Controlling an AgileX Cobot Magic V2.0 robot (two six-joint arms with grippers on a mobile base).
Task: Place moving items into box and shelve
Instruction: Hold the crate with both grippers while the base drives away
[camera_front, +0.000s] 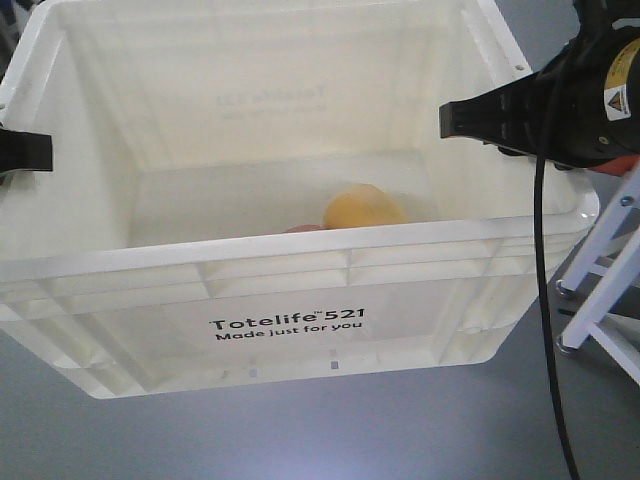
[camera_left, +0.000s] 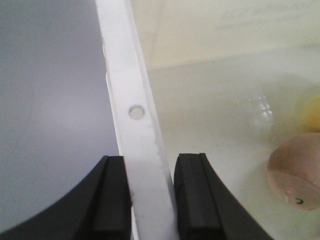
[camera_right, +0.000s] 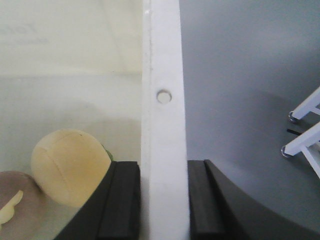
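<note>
A white plastic box (camera_front: 300, 250) marked "Totelife 521" fills the front view. Inside it lie a yellow ball (camera_front: 363, 208) and a pinkish-brown round item (camera_front: 305, 228). My left gripper (camera_front: 25, 150) is shut on the box's left rim (camera_left: 137, 112), with one black finger on each side of the rim in the left wrist view (camera_left: 150, 165). My right gripper (camera_front: 470, 118) is shut on the right rim (camera_right: 162, 97), again with a finger on each side (camera_right: 164, 167). The yellow ball (camera_right: 67, 165) lies close to the inner right finger. The pinkish item (camera_left: 295, 170) lies beside it.
Grey floor (camera_front: 300, 440) shows under and around the box. A white metal frame with feet (camera_front: 600, 290) stands at the right, close to the box's right side; it also shows in the right wrist view (camera_right: 305, 125). A black cable (camera_front: 545, 300) hangs from the right arm.
</note>
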